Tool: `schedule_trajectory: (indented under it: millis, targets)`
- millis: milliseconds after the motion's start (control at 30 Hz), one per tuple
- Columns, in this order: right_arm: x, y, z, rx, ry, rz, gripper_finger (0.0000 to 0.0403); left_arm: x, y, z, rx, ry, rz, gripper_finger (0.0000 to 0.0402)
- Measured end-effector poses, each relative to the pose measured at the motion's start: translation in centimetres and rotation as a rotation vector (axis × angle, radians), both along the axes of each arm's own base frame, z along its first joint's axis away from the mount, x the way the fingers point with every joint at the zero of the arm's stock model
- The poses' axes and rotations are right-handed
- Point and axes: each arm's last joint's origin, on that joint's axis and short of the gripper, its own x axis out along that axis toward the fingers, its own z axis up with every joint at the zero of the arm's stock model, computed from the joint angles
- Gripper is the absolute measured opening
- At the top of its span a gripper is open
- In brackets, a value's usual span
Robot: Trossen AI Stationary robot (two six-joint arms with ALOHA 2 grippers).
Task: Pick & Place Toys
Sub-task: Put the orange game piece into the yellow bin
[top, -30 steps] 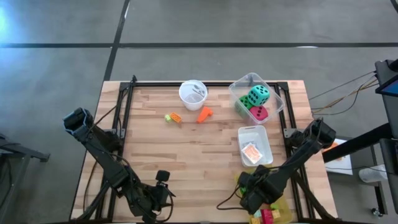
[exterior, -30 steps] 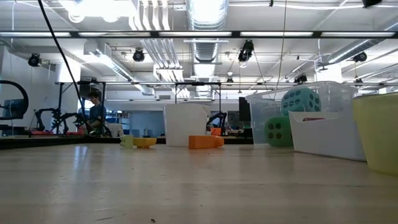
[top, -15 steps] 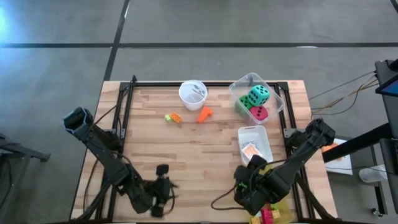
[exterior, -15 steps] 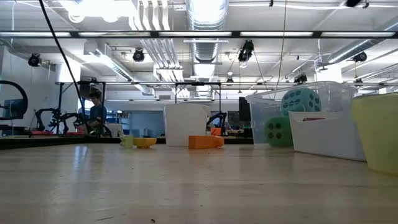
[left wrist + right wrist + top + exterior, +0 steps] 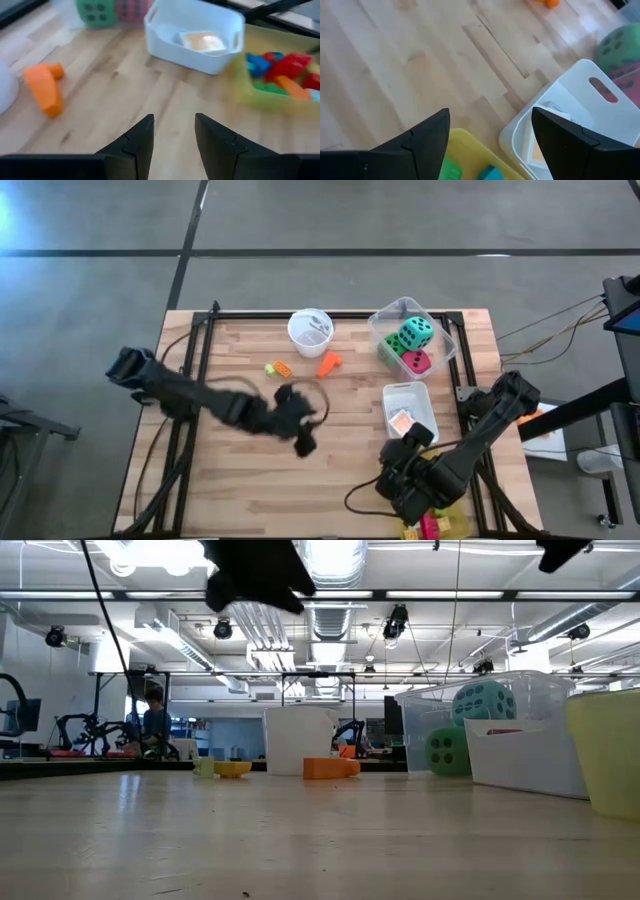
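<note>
High view: left gripper [image 5: 300, 430], empty and part-open, hovers mid-frame; orange block [image 5: 328, 364] lies just above-right, nearer it than the open right gripper [image 5: 400, 480].

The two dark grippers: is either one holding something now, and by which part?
Nothing is held. The left gripper hangs open over bare wood; the right gripper is open above the yellow plastic bin.

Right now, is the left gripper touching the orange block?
Apart. The left wrist view shows the left gripper empty, with bare wood between its fingers and the orange block.
</note>
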Motion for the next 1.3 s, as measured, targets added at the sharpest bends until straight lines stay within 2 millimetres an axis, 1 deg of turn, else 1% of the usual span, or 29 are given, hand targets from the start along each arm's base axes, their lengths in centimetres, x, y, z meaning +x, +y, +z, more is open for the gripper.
schedule_trajectory:
  millis: [133, 267, 367, 467, 533, 633, 833, 1000, 1133, 1300]
  targets:
    - [-0.4, -0.2, -1.1, -0.032, 0.000, -0.025, 0.0275, 1.1, 5.8, -0.4, -0.067, 0.035, 0.095, 0.0146]
    - [-0.6, -0.3, -1.8, -0.055, 0.003, -0.033, 0.0275, 1.0, 11.0, -1.4, -0.098, 0.033, 0.263, 0.0146]
    - [-0.7, -0.4, -2.2, -0.078, 0.003, -0.027, 0.0275, 0.6, 14.0, -2.1, -0.167, 0.025, 0.319, 0.0146]
    - [-0.9, -0.3, -2.5, -0.092, 0.010, -0.018, 0.0275, 0.7, 16.0, -2.8, -0.239, 0.021, 0.336, 0.0146]
    - [-1.1, -0.3, -2.7, -0.107, 0.011, -0.011, 0.0275, 0.9, 16.7, -3.4, -0.255, 0.039, 0.344, 0.0150]
    - [-1.3, -0.2, -3.0, -0.123, 0.009, 0.001, 0.0275, 1.7, 17.0, -4.5, -0.273, 0.071, 0.337, 0.0168]
    - [-1.7, 0.1, -3.7, -0.126, 0.014, 0.015, 0.0275, 3.0, 17.4, -6.6, -0.271, 0.133, 0.334, 0.0234]
    - [-1.7, 0.1, -3.7, -0.126, 0.013, 0.014, 0.0275, 4.1, 17.6, -9.1, -0.266, 0.181, 0.334, 0.0279]
    - [-1.7, 0.2, -3.6, -0.122, 0.009, 0.015, 0.0275, 4.7, 17.8, -11.0, -0.227, 0.233, 0.328, 0.0299]
    - [-1.7, 0.2, -3.6, -0.121, 0.010, 0.022, 0.0275, 5.4, 18.0, -11.9, -0.153, 0.247, 0.314, 0.0305]
